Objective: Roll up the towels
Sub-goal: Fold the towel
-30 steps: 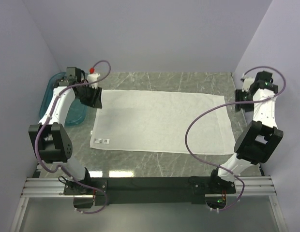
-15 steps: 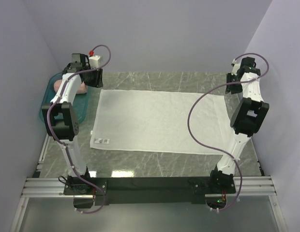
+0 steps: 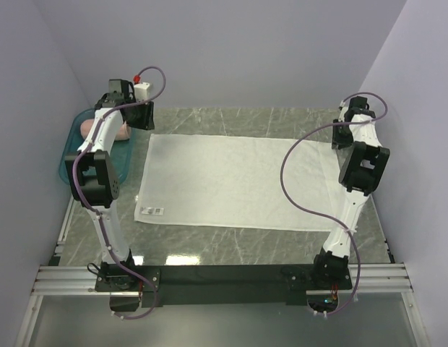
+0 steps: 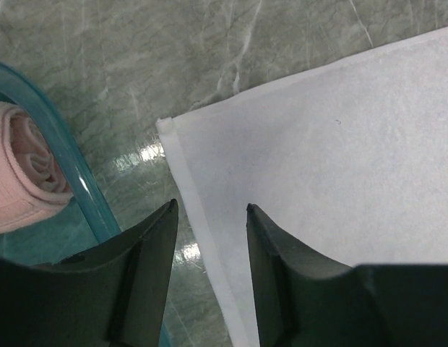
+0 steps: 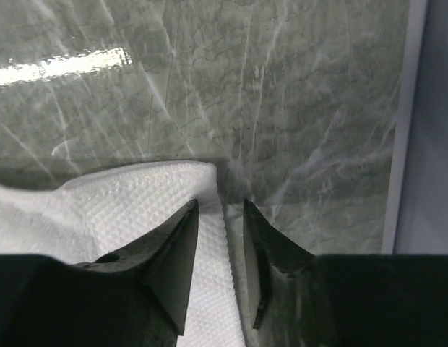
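Note:
The large white towel [image 3: 238, 181] lies flat on the marble table, its printed label [image 3: 152, 211] near the front left corner. My left gripper [image 3: 141, 119] is open above the towel's far left corner [image 4: 166, 124], one jaw over the cloth and one over the table. My right gripper [image 3: 342, 137] is open at the far right corner [image 5: 202, 173], jaws straddling the towel's right edge, not closed on it. The salmon-pink towel [image 4: 22, 173] lies rolled in the teal tray [image 3: 76, 155].
The teal tray's rim [image 4: 72, 173] lies just left of the left gripper. The side walls stand close beside both arms; a wall edge [image 5: 405, 123] shows right of the right gripper. The black rail [image 3: 224, 278] runs along the front.
Both arms have stretched to the far side of the table. The left gripper moved to the far left corner, the right gripper to the far right corner. The towel has not moved.

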### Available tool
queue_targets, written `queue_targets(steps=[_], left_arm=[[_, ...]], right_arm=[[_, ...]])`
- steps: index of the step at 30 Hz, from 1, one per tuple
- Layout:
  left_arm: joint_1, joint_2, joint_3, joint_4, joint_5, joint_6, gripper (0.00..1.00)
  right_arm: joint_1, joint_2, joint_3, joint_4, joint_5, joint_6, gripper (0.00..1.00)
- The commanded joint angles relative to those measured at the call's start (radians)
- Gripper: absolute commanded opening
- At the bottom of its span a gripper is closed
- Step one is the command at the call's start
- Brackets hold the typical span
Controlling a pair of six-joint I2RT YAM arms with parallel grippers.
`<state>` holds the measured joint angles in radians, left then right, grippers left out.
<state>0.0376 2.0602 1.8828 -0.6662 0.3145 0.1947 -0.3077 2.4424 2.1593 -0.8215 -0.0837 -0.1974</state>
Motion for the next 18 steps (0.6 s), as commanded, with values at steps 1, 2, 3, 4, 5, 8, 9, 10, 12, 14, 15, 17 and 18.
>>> queue_targets(steps=[1, 2, 3, 4, 5, 8, 9, 10, 12, 14, 15, 17, 18], left_arm=[[-0.005, -0.005, -0.010, 0.007, -0.009, 0.003, 0.49], [-0.005, 0.003, -0.007, 0.002, -0.006, 0.005, 0.49], [-0.005, 0.005, -0.004, -0.001, -0.005, 0.005, 0.49], [-0.005, 0.008, 0.004, -0.006, -0.002, 0.003, 0.49], [-0.005, 0.011, 0.004, -0.009, -0.002, 0.005, 0.49], [-0.005, 0.023, 0.018, -0.018, 0.001, 0.008, 0.49], [-0.005, 0.029, 0.021, -0.019, 0.001, 0.006, 0.49], [-0.005, 0.034, 0.030, -0.024, 0.006, 0.005, 0.49], [-0.005, 0.041, 0.039, -0.032, 0.014, 0.000, 0.49], [-0.007, 0.044, 0.048, -0.032, 0.017, -0.003, 0.49], [-0.005, 0.049, 0.055, -0.032, 0.015, -0.001, 0.49], [-0.004, 0.058, 0.061, -0.032, 0.006, -0.006, 0.49], [-0.005, 0.061, 0.068, -0.032, 0.003, -0.009, 0.49]], right_arm=[[0.018, 0.010, 0.057, 0.056, 0.050, 0.018, 0.39], [0.021, 0.020, 0.059, 0.062, 0.062, 0.021, 0.41], [0.022, 0.023, 0.060, 0.062, 0.062, 0.023, 0.42], [0.022, 0.026, 0.063, 0.062, 0.055, 0.023, 0.43], [0.024, 0.027, 0.065, 0.062, 0.044, 0.026, 0.44], [0.024, 0.032, 0.067, 0.058, 0.009, 0.041, 0.44], [0.025, 0.024, 0.066, 0.052, -0.013, 0.041, 0.44], [0.021, 0.021, 0.063, 0.050, -0.024, 0.039, 0.44], [0.018, 0.011, 0.060, 0.053, -0.031, 0.036, 0.44], [0.013, 0.009, 0.065, 0.055, -0.024, 0.032, 0.44], [0.013, 0.013, 0.063, 0.058, -0.007, 0.029, 0.44], [0.010, 0.026, 0.063, 0.059, 0.004, 0.024, 0.44], [0.009, 0.029, 0.065, 0.059, 0.004, 0.024, 0.44]])
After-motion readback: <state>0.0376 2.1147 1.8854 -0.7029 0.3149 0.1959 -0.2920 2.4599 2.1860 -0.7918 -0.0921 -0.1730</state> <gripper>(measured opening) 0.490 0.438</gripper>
